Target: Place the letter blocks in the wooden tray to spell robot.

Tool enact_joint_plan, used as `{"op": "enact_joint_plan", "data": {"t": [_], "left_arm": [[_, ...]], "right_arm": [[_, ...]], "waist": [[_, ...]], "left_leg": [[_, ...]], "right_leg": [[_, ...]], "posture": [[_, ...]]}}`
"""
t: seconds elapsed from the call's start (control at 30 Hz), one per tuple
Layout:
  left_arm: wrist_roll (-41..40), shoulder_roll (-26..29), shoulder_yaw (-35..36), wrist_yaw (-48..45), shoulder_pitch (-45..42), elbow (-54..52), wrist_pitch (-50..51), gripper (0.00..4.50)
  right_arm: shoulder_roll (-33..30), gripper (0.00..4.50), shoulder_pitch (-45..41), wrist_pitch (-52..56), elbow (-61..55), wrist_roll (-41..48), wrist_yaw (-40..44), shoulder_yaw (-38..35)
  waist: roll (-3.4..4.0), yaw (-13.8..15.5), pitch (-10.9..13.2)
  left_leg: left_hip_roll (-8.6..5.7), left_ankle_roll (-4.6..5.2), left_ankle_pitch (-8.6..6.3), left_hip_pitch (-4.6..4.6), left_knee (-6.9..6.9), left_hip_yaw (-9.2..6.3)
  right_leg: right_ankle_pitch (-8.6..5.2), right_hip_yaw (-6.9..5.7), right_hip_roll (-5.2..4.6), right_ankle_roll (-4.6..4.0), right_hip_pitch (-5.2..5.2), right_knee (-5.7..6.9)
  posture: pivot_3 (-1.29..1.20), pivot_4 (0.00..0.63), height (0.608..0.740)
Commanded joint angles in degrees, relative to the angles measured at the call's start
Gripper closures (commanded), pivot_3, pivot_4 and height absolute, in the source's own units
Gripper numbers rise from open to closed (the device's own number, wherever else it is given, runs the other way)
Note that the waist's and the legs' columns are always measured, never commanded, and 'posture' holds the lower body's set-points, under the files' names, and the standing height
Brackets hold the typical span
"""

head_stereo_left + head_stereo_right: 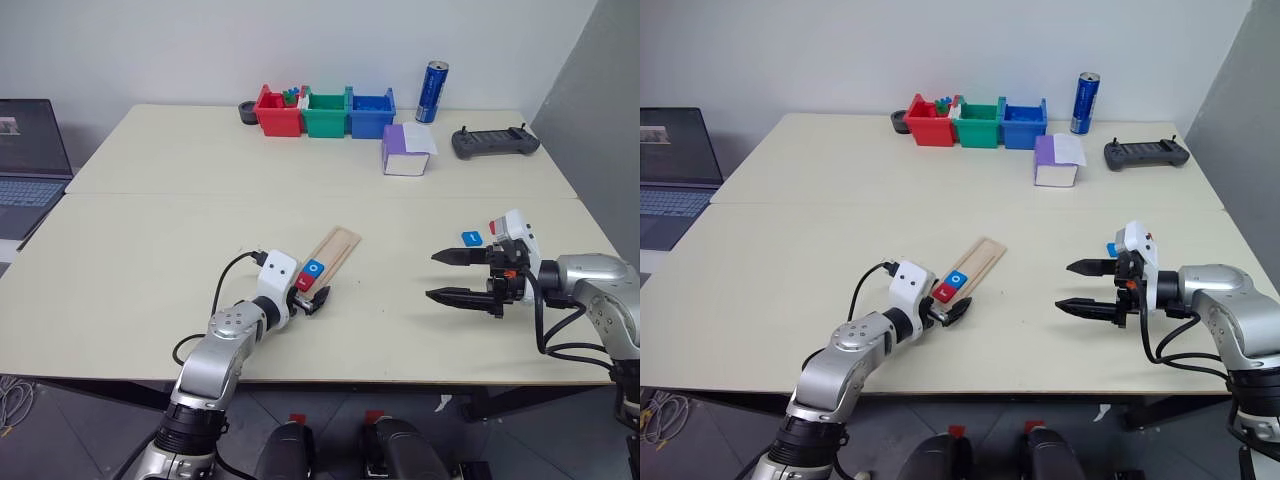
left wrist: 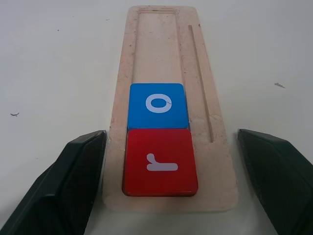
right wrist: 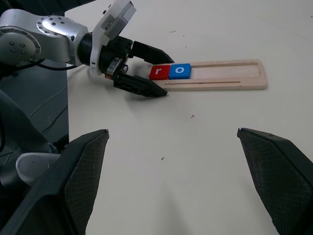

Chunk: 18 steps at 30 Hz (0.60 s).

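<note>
Wooden tray (image 2: 215, 161) near the tabletop's front edge, red "r" block (image 2: 160, 165) and blue "o" block (image 2: 158, 105) touching inside its near end, left gripper (image 1: 312, 297) spread wide astride that end, right gripper (image 1: 452, 275) fingers apart over bare tabletop, blue block (image 1: 471, 237) toward the right edge.

Pale rough-grained wooden tray (image 2: 215, 166), smooth glossy red tile (image 2: 160, 164) and blue tile (image 2: 157, 105), matt table (image 2: 58, 73)

The pale wooden tray (image 2: 171, 58) holds a red block (image 2: 160, 164) with a white "r" and a blue block (image 2: 157, 105) with a white "o". At the upper middle of the frame, red (image 1: 276, 113), green (image 1: 324, 113) and blue (image 1: 370, 114) bins stand on the cream desk (image 1: 150, 260), with a blue can (image 1: 432, 92) beside them. Both robots' fingers (image 3: 139, 85) are black.
</note>
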Motion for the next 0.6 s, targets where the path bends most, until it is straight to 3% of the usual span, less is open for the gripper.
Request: {"op": "enact_joint_plan", "data": {"t": [0.03, 0.13, 0.43, 0.6], "left_arm": [[-0.3, 0.2, 0.1, -0.5, -1.1, 1.1, -0.3, 0.39], [-0.3, 0.8, 0.0, -1.5, -1.9, 2.5, -1.0, 1.11], [0.2, 3.1, -0.5, -6.7, -5.6, 8.6, -6.0, 1.11], [-0.1, 5.1, -1.5, -14.9, -9.8, 15.2, -16.4, 1.11]], "right_arm": [[0.1, 0.00, -0.3, -1.1, -0.9, 0.1, -0.4, -0.8], [0.2, 0.00, -0.4, -1.1, -0.9, 0.2, -0.6, -0.7], [-0.3, 0.00, 0.7, -0.8, -2.3, 0.6, -1.1, -1.4], [-1.4, 0.00, 1.1, -1.1, -2.0, 0.2, -1.2, -2.3]], "waist": [[0.00, 0.0, 0.0], [0.00, 0.0, 0.0], [0.00, 0.1, 0.0], [0.00, 0.1, 0.0]], "left_leg": [[0.00, 0.00, 0.00, 0.00, 0.00, 0.00], [0.00, 0.00, 0.00, 0.00, 0.00, 0.00], [0.00, 0.00, 0.00, 0.00, 0.00, -0.03], [0.00, 0.00, 0.00, -0.02, 0.00, -0.02]], "right_leg": [[0.00, 0.00, 0.00, 0.00, 0.00, 0.00], [0.00, 0.00, 0.00, 0.00, 0.00, 0.00], [0.00, -0.04, 0.00, 0.00, 0.01, 0.00], [0.00, -0.04, 0.00, 0.00, -0.01, 0.00]], "posture": [[0.00, 0.150, 0.740], [0.00, 0.150, 0.740], [0.00, 0.150, 0.740], [0.00, 0.150, 0.740]]}}
